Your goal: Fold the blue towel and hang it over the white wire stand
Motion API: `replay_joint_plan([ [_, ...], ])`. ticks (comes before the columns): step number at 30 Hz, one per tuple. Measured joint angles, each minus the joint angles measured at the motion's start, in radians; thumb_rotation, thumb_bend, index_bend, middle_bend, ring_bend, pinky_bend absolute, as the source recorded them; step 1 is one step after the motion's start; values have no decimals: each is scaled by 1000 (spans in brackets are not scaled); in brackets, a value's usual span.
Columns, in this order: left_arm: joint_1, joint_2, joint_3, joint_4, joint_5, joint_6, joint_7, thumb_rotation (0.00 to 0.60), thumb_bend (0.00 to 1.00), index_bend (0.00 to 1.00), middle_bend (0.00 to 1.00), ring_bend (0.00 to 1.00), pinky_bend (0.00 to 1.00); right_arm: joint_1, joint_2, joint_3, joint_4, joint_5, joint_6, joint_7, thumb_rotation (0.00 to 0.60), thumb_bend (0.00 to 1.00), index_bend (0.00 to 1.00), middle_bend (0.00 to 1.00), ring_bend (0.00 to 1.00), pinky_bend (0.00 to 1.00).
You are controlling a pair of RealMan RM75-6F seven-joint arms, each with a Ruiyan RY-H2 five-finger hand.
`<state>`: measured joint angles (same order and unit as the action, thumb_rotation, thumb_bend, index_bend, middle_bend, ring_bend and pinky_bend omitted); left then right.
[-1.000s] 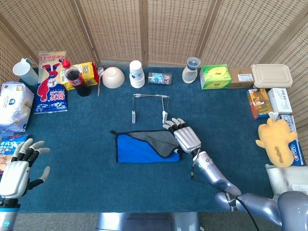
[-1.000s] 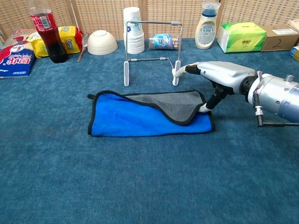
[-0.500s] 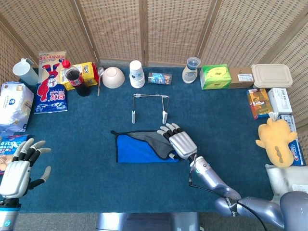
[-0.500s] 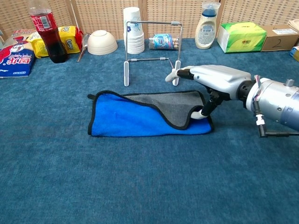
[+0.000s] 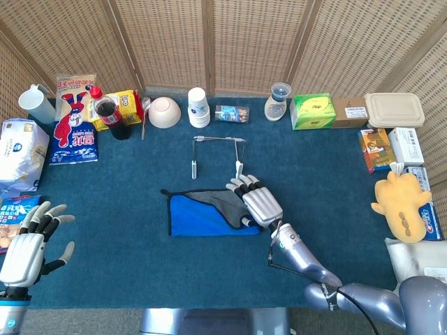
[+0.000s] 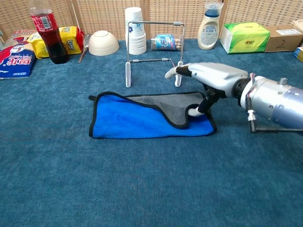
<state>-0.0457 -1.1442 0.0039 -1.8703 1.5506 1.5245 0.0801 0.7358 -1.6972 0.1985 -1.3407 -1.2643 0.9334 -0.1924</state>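
The blue towel (image 6: pixel 142 118) lies partly folded on the table (image 6: pixel 142 189), right hand (image 6: pixel 208 78) touching its grey flap; left hand (image 5: pixel 28 244) is open, idle. Hanging on the white wire stand (image 6: pixel 154 52) remains.

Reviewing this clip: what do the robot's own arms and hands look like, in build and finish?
Both arms are glossy silver-grey metal with rounded segments. The right hand has a smooth silver-white back, pale fingertips and dark finger links; a thin black cable runs along its forearm, and a reddish ring sits at the wrist in the chest view. The left hand has the same white back, black finger segments and light tips.
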Motion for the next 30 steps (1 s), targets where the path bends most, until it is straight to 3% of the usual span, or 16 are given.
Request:
replay_joint_plan([
  [30, 9, 1, 5, -2, 16, 7, -7, 600, 315, 280, 185, 0, 0, -12, 51, 14, 75, 121, -55, 24, 600, 264, 115, 103, 0, 0],
])
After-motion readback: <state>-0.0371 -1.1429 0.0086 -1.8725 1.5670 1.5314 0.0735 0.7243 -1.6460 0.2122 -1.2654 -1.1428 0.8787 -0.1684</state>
